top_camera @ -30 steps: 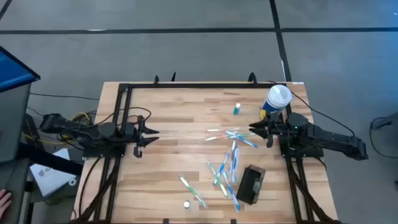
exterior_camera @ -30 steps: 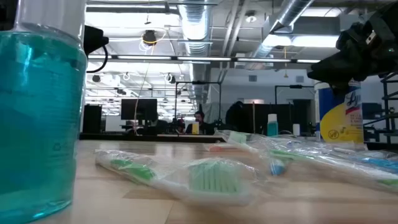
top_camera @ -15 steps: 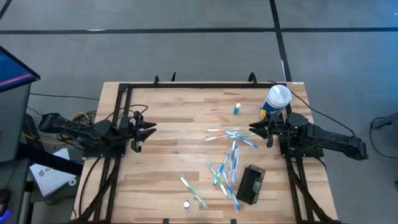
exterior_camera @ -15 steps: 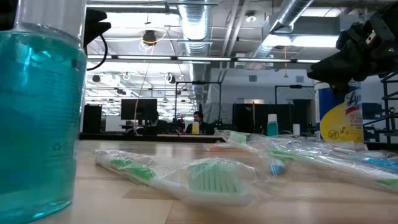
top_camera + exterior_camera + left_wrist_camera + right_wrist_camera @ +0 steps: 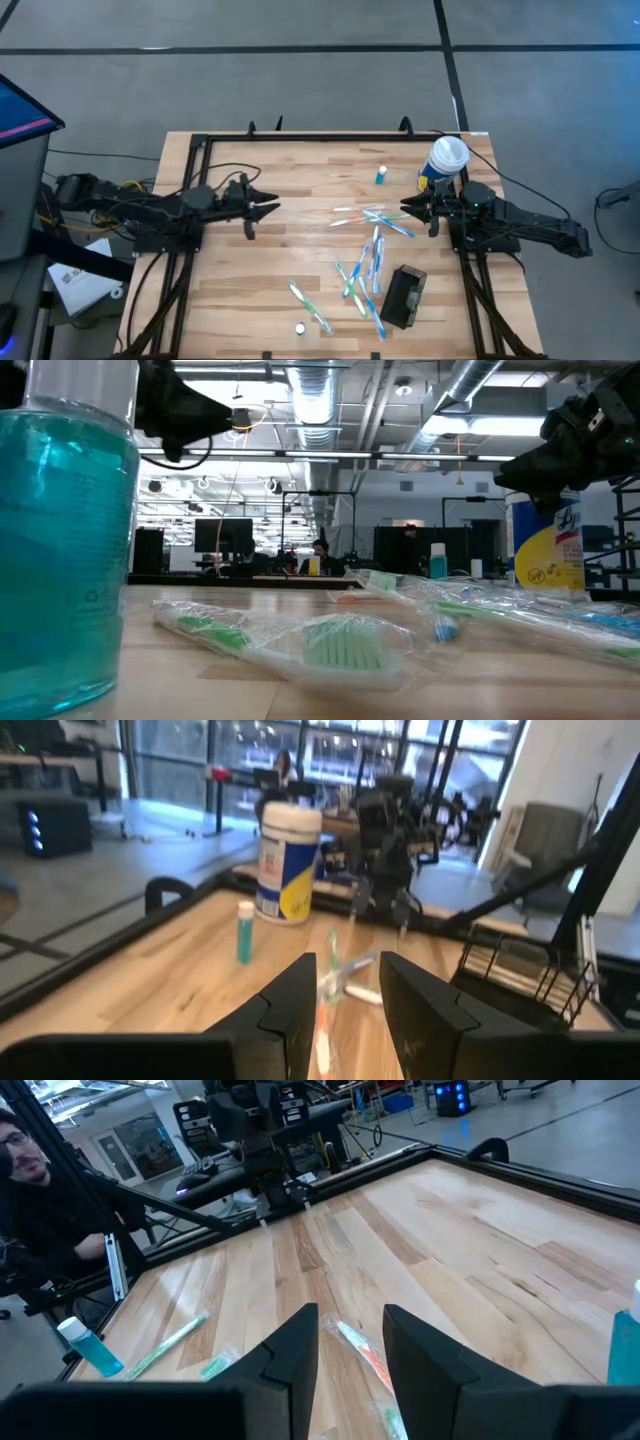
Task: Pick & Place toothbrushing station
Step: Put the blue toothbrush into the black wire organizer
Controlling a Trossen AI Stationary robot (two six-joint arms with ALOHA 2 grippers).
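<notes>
The toothbrushing station (image 5: 404, 296), a small black box, lies on the wooden table near the right front, with no gripper near it. Several wrapped toothbrushes (image 5: 368, 262) lie scattered between it and the table's middle. My left gripper (image 5: 270, 208) hovers open over the table's left half, pointing level toward the right, with nothing between its fingers (image 5: 300, 995). At the right edge my right gripper (image 5: 405, 207) stands open and empty, pointing left above the nearest toothbrushes (image 5: 360, 1355). In the low view the station is hidden.
A white-lidded yellow-and-blue canister (image 5: 446, 160) stands at the far right, just behind my right arm. A small teal tube (image 5: 381, 177) stands beside it. A bottle of blue liquid (image 5: 60, 550) with a white cap (image 5: 299, 327) stands at the near edge. Bare wood (image 5: 290, 170) lies far left.
My left gripper has moved toward the table's right, out over the wood toward the toothbrushes, rising a little; most of the move fell in the last half second. Its fingers stay equally far apart. The right arm and all objects have kept still.
</notes>
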